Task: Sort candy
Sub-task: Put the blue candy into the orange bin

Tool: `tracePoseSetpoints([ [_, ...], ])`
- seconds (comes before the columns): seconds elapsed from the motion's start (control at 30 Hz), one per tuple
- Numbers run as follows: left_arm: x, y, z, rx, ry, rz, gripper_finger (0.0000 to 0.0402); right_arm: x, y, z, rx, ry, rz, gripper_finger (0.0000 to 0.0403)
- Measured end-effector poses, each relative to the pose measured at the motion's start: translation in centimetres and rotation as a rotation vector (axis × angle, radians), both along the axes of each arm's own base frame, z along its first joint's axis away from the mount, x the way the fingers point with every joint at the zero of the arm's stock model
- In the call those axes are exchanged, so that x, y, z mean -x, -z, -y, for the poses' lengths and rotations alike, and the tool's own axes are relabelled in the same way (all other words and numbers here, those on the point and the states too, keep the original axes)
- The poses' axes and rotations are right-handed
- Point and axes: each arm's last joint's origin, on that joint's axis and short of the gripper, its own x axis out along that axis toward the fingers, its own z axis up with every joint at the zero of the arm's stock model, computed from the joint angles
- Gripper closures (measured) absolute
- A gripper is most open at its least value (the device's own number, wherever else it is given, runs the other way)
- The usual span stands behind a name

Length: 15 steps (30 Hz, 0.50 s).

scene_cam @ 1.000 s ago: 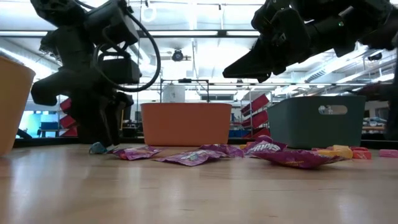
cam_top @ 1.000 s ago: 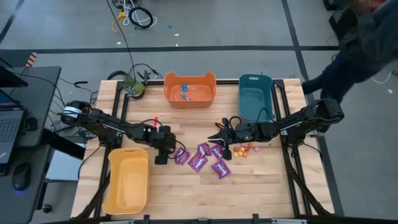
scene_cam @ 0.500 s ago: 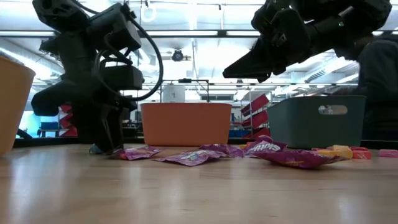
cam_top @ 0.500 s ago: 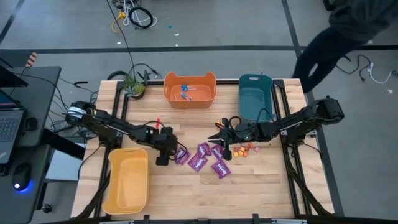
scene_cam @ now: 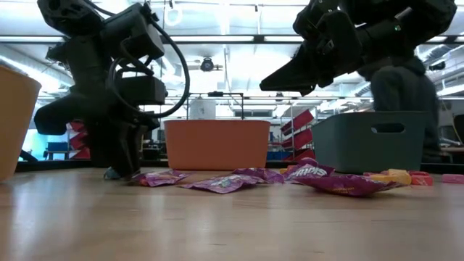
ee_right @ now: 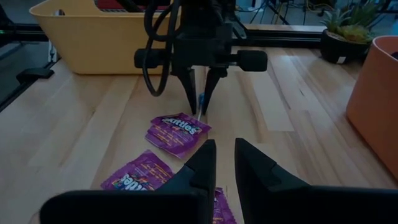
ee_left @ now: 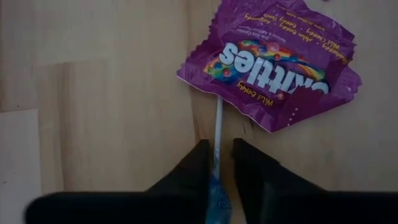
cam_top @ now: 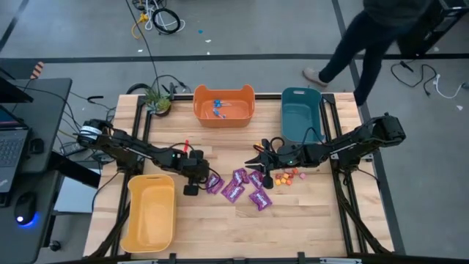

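A blue-wrapped lollipop (ee_left: 217,186) lies on the wooden table (cam_top: 308,220), its stick tip tucked under a purple packet (ee_left: 273,59), as the left gripper (ee_left: 217,163) stands over it, fingers drawn narrow about the stick and wrapper. The pick-up looks underway; whether the grip has bitten, I cannot tell. Next seems a straight lift, then a carry to the orange bin (cam_top: 223,105), where other lollipops lie. The right gripper (cam_top: 256,163) hovers narrow and empty over the remaining purple packets (cam_top: 245,187).
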Motion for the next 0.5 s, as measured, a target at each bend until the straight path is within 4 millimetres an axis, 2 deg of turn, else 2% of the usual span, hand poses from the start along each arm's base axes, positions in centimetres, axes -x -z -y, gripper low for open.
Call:
tracePoseSetpoints([
  [0.13,0.02,0.03,-0.03,-0.006,-0.004,-0.002,0.0391,0.00,0.00,0.01,0.005,-0.002,0.000,0.0357],
  [0.5,-0.18,-0.69,-0.05,-0.012,-0.014,-0.009,0.0400,0.00,-0.01,0.01,0.009,-0.003,0.001,0.0357],
])
